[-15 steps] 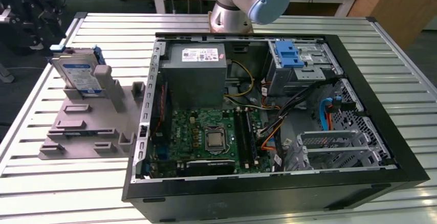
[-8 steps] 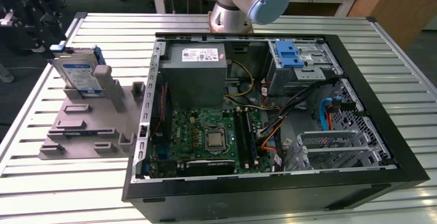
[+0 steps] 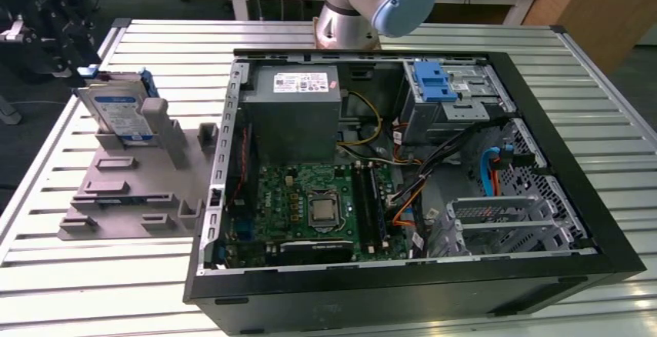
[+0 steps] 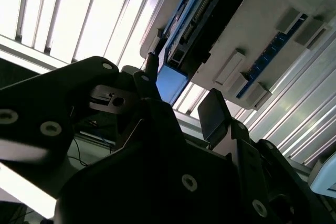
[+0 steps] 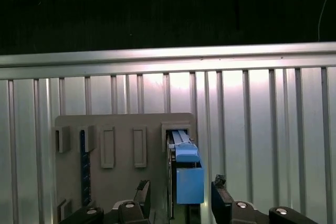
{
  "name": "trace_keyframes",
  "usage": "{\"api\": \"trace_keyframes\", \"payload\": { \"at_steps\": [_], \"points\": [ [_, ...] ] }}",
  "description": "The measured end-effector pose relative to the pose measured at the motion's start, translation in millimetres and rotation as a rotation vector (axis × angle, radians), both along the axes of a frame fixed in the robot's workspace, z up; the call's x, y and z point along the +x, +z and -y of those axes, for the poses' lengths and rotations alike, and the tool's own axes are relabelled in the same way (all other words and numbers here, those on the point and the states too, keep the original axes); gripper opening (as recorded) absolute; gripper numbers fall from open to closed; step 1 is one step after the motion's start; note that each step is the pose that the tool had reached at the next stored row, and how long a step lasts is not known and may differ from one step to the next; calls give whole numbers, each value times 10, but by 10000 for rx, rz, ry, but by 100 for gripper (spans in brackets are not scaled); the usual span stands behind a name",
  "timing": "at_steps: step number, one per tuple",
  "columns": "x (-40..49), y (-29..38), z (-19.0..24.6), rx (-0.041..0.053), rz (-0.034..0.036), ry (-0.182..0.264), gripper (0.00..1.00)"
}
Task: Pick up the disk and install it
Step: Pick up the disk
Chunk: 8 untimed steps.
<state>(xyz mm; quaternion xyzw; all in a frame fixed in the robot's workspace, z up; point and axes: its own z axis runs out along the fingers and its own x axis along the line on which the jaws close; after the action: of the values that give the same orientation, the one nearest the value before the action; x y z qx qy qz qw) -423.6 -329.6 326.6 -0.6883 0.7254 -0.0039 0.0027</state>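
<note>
The disk (image 3: 116,111), silver with a white-and-blue label and a blue carrier, stands on edge in a slot of the grey holder (image 3: 134,187) at the exterior view's left. My gripper (image 3: 72,58) hovers just beyond and above it. In the first wrist view the disk's blue carrier end (image 5: 188,179) sits between my two dark fingertips (image 5: 143,191), with a gap on each side. My gripper (image 5: 181,195) is open and holds nothing. The second wrist view shows the disk (image 4: 202,22) past one finger pad (image 4: 212,114) of the gripper (image 4: 181,95).
The open computer case (image 3: 575,160) lies on the slatted metal table (image 3: 82,291), to the exterior view's right of the holder. Inside are a grey power supply (image 3: 298,110), a motherboard (image 3: 313,206), cables and a metal drive cage with a blue latch (image 3: 439,81). The table edge (image 5: 168,56) runs beyond the holder.
</note>
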Motion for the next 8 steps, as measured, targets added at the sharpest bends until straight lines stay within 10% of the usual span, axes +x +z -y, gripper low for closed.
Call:
{"api": "trace_keyframes", "payload": {
  "at_steps": [8],
  "points": [
    [-33, -92, -7, 1, -32, -2, 58]
  ]
}}
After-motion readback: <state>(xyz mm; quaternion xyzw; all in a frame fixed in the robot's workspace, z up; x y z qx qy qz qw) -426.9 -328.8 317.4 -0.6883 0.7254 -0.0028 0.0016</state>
